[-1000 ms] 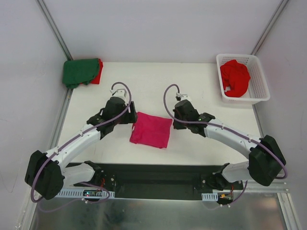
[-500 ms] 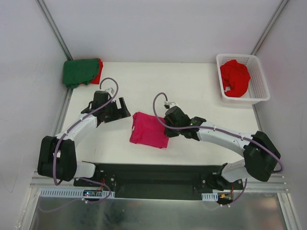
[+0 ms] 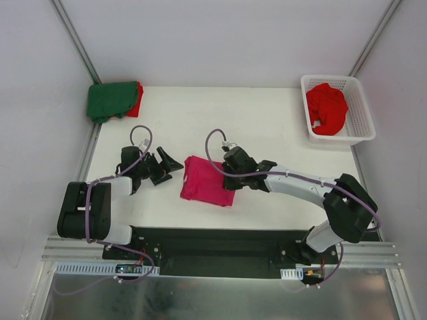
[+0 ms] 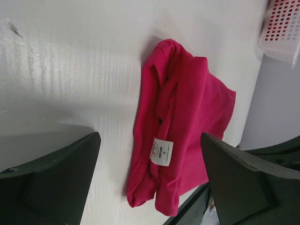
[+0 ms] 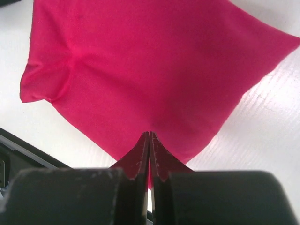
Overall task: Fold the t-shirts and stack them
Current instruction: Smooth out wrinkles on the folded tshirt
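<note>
From above, a folded magenta-pink cloth t-shirt (image 3: 208, 181) is lying flat near the middle of the white counter (image 3: 267, 127), a bit closer to the near edge. The left end effector (image 3: 167, 167) is sitting just left of it with its fingers spread wide, holding nothing. The right end effector (image 3: 227, 176) is hovering just above the shirt's right side with its fingers shut tight. A folded dark green t-shirt (image 3: 110, 99) is lying on a red t-shirt (image 3: 137, 100) in the far left corner. A white plastic lattice basket (image 3: 363, 127) in the far right corner is holding crumpled red t-shirts (image 3: 327, 108).

In the left wrist view, two dark fingers (image 4: 56, 183) are standing far apart, and the pink shirt is showing between them with a small white tag (image 4: 161, 153).

In the right wrist view, the closed fingers (image 5: 143, 159) are just above the pink shirt's edge. They are not pinching any cloth.
</note>
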You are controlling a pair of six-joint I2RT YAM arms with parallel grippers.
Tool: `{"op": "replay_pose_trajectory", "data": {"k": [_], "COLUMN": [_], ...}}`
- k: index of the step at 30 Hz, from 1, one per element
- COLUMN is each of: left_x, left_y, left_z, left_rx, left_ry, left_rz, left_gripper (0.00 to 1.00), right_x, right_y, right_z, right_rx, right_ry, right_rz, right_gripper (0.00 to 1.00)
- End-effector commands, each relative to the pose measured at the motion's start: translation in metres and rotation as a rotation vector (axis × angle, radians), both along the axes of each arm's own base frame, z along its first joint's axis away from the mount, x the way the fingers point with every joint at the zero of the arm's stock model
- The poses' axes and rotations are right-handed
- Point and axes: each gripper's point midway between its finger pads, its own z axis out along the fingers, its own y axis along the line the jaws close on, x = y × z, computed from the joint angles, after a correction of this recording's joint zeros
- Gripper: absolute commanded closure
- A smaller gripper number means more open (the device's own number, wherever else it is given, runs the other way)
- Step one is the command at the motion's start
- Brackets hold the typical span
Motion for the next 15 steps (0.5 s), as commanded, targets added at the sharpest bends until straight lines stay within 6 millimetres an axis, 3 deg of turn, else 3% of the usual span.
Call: {"op": "replay_pose_trajectory", "data": {"k": [1,11,15], "left_x": [-0.006,-0.022,-0.032], "left_y": [-0.008,-0.01,-0.009], "left_z": [0.005,0.004,-0.002], "left_rx": [-0.064,-0.053,-0.026], "left_ry": [-0.031,-0.008,0.012], "left_rz": [-0.024,-0.069,-0.086], "left_gripper": [0.11,0.11,0.12], "right_x": [0.009,0.005,0.005], "right_y": [0.023,0.049,0.055], "right_z": [0.014,-0.006,-0.023], "right_rx": [0.071,0.109,0.081], "right_ry": [-0.012,0.068,0.097], "right_rz": [0.009,0.053,0.07], "right_gripper": [0.99,0.99,0.99]}}
